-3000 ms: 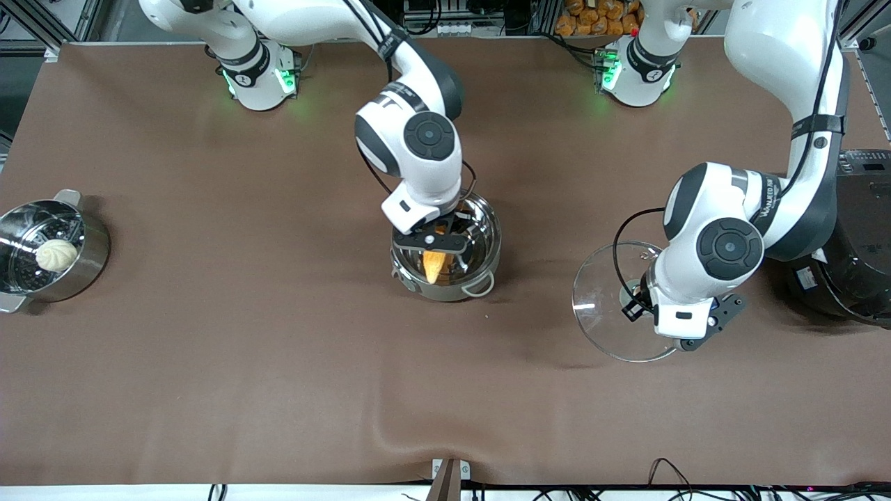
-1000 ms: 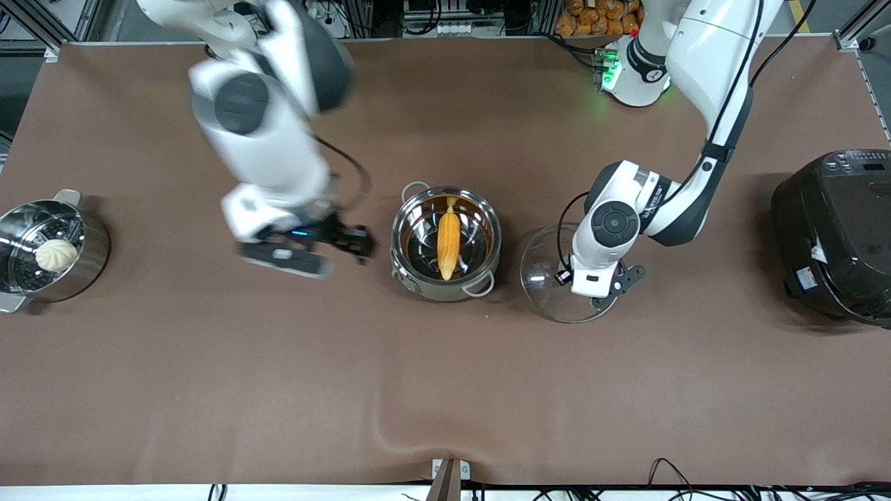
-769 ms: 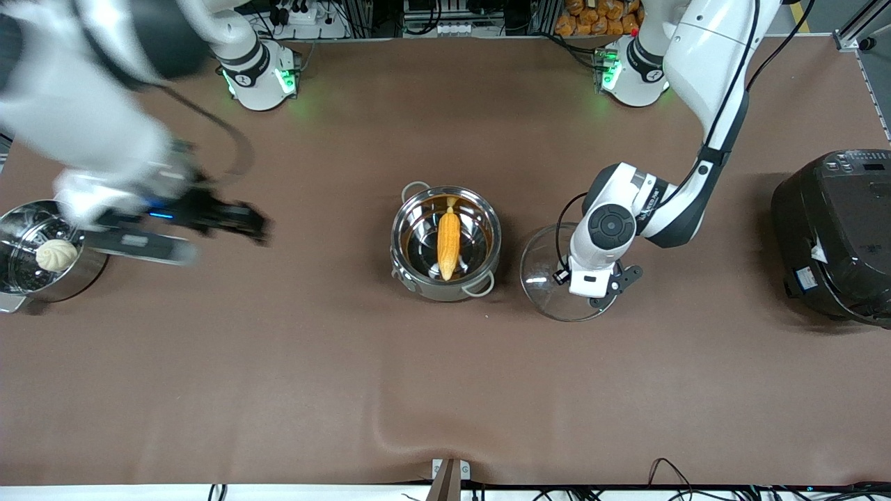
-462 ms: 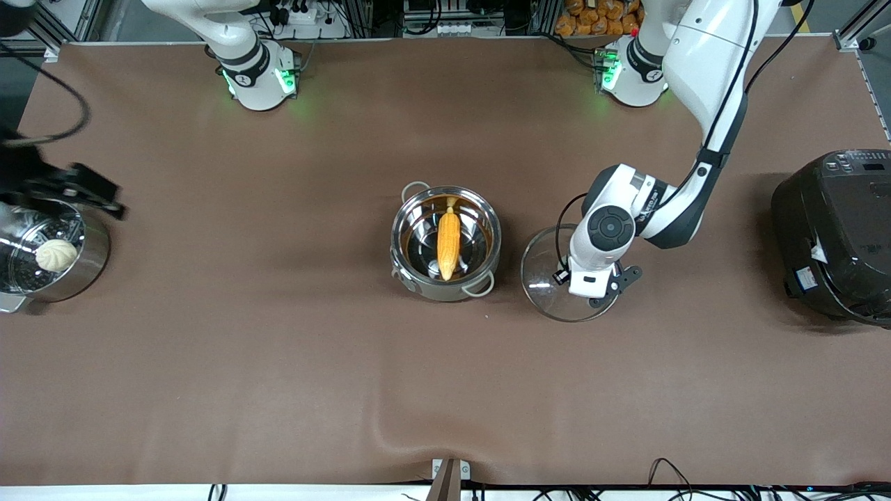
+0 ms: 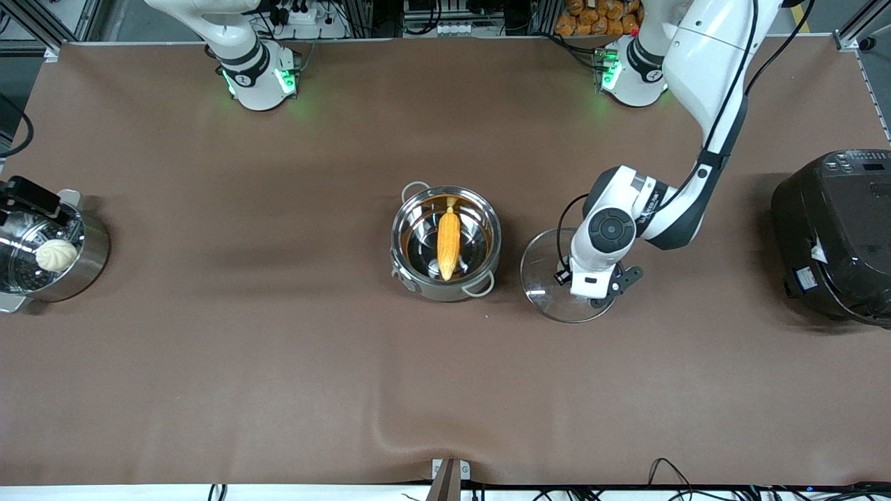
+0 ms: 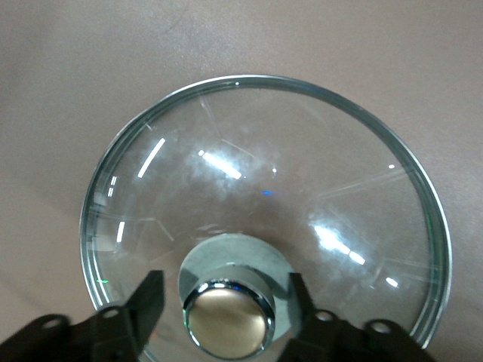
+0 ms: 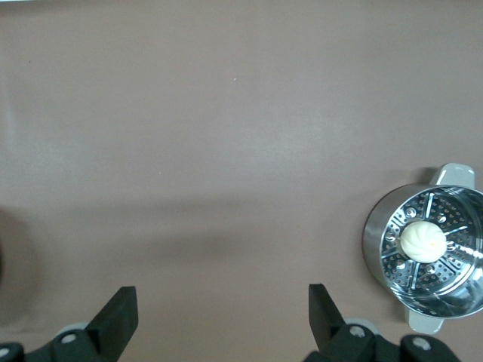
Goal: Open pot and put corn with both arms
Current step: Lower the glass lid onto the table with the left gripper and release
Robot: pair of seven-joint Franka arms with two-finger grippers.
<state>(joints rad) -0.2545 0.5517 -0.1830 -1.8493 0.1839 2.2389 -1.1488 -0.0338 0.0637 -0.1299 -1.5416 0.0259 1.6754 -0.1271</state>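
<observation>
The steel pot point(image 5: 489, 211) stands uncovered in the middle of the table. The corn point(image 5: 449, 243) lies inside it. The glass lid point(image 5: 543, 271) lies on the cloth beside the pot, toward the left arm's end. My left gripper point(image 5: 589, 292) is over the lid. In the left wrist view, my left gripper point(image 6: 224, 290) is open, its fingers on either side of the copper knob point(image 6: 229, 317) with small gaps, above the lid point(image 6: 264, 173). My right gripper point(image 5: 31, 198) is open and empty above the steamer pot, and it also shows in the right wrist view point(image 7: 223, 302).
A steel steamer pot point(image 5: 94, 261) with a white bun point(image 5: 56, 255) stands at the right arm's end. It also shows in the right wrist view point(image 7: 375, 245). A black rice cooker point(image 5: 835, 236) stands at the left arm's end.
My right gripper let go of the corn in the pot and swung out to the steamer pot. My left gripper brought the lid down beside the pot and has since opened.
</observation>
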